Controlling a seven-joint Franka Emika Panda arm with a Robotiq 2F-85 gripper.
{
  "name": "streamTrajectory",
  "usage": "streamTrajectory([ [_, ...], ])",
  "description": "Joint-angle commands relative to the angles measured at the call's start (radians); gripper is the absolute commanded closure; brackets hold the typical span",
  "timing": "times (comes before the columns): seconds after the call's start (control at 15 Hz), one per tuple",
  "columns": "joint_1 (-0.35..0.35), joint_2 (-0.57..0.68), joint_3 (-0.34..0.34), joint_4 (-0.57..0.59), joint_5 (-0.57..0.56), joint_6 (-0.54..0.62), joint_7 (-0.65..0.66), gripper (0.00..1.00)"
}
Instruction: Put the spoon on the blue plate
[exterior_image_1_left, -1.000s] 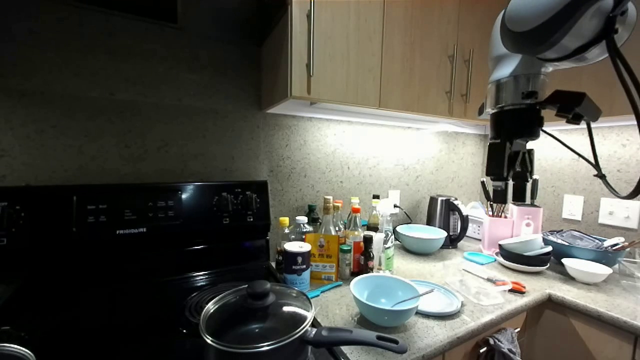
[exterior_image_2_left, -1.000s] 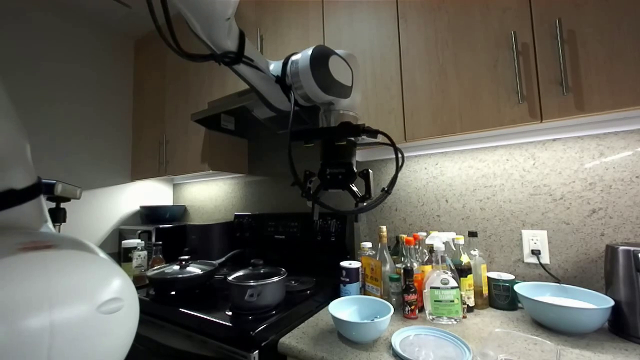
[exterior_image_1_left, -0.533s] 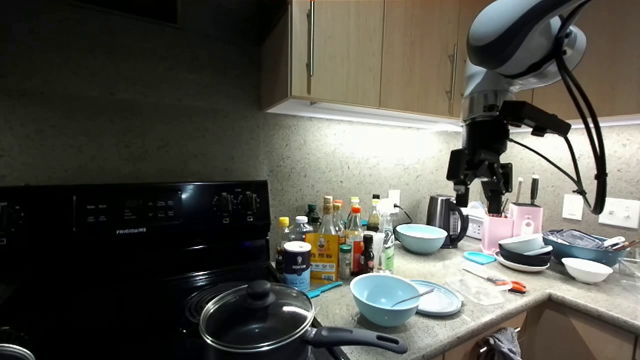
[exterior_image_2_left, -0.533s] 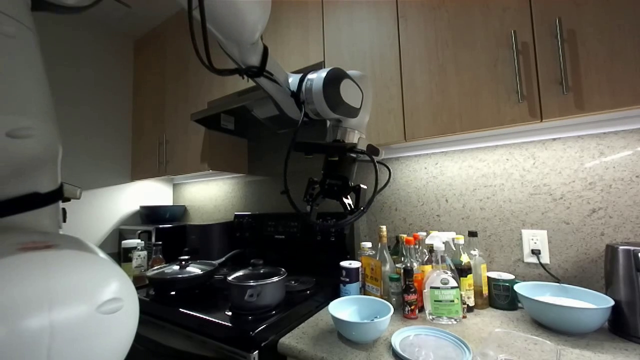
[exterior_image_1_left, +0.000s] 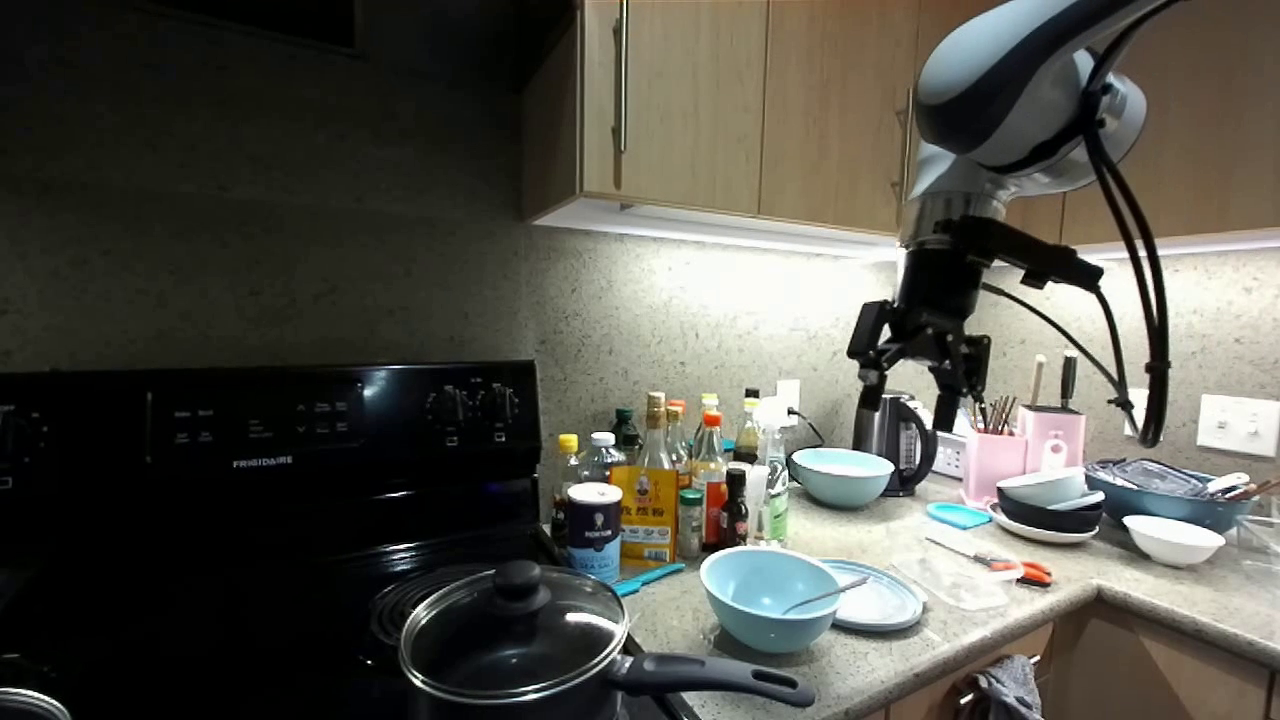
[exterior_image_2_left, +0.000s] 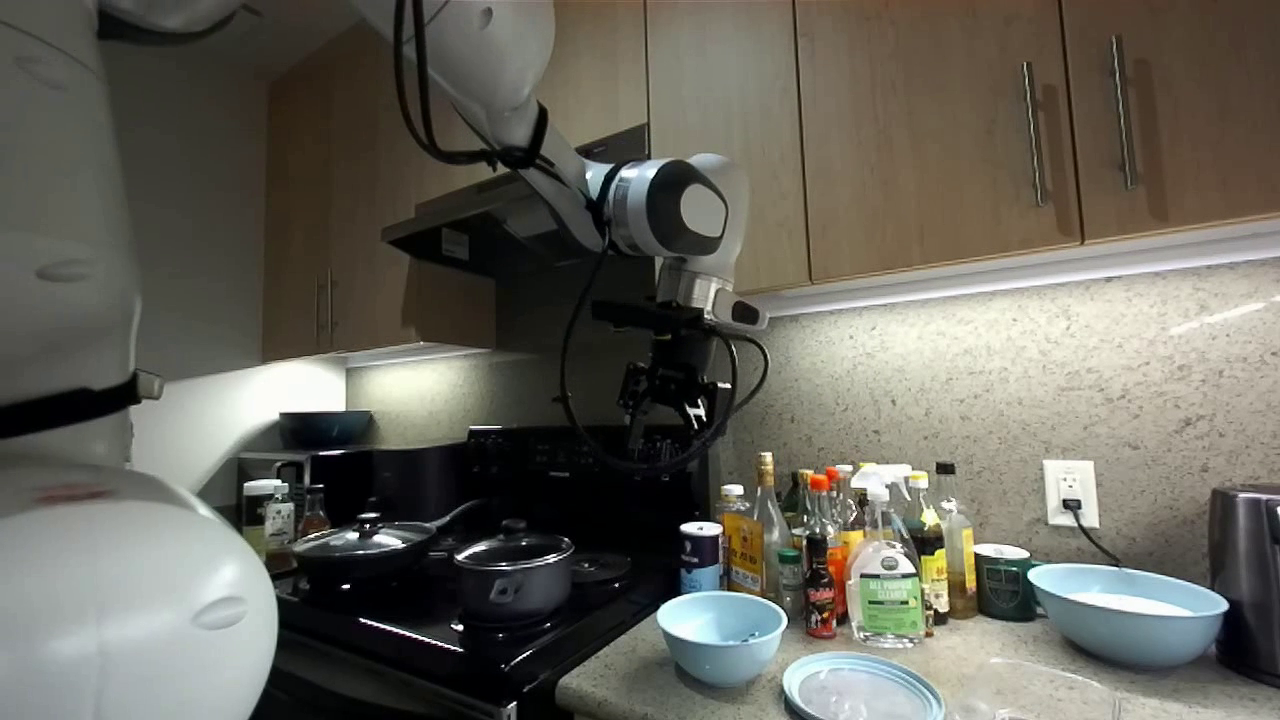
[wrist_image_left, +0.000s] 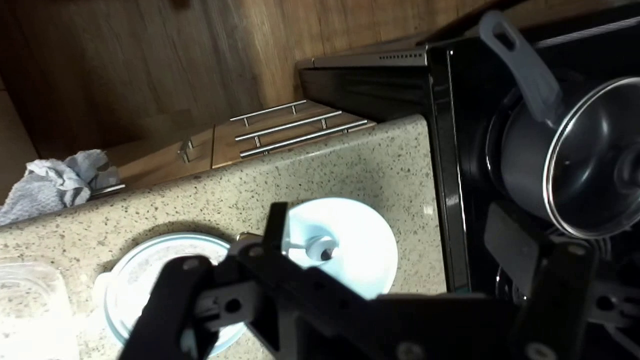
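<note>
blue, flat and round, the plate lies on the speckled counter, just beside a deep light-blue bowl. the spoon rests tilted in that bowl, its handle poking out over the rim on the plate's side. well above the counter hangs the gripper, released, its fingers spread apart. bottles and a salt can stand behind the bowl, and on the stove sits a pot with a glass lid.
</note>
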Motion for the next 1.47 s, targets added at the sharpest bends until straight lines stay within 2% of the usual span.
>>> streamTrajectory([
  [0.0, -0.006, 0.108, 0.036, 0.054, 0.014, 0.087, 0.092, 0.00],
  [0.27, -0.002, 0.216, 0.057, 0.119, -0.042, 0.133, 0.177, 0.00],
  [0.47, 0.000, 0.290, 0.051, 0.152, -0.170, 0.225, 0.312, 0.00],
  [0.53, -0.006, 0.309, 0.043, 0.166, -0.174, 0.195, 0.327, 0.00],
  [0.6, -0.003, 0.272, 0.053, 0.137, -0.139, 0.197, 0.272, 0.00],
  [0.87, -0.006, 0.318, 0.040, 0.164, -0.151, 0.197, 0.293, 0.00],
  [0.93, 0.000, 0.325, 0.033, 0.168, -0.160, 0.226, 0.387, 0.00],
  [1.07, -0.005, 0.342, 0.035, 0.187, -0.124, 0.219, 0.405, 0.00],
  [1.4, 0.003, 0.458, 0.032, 0.328, -0.276, -0.019, 0.299, 0.00],
])
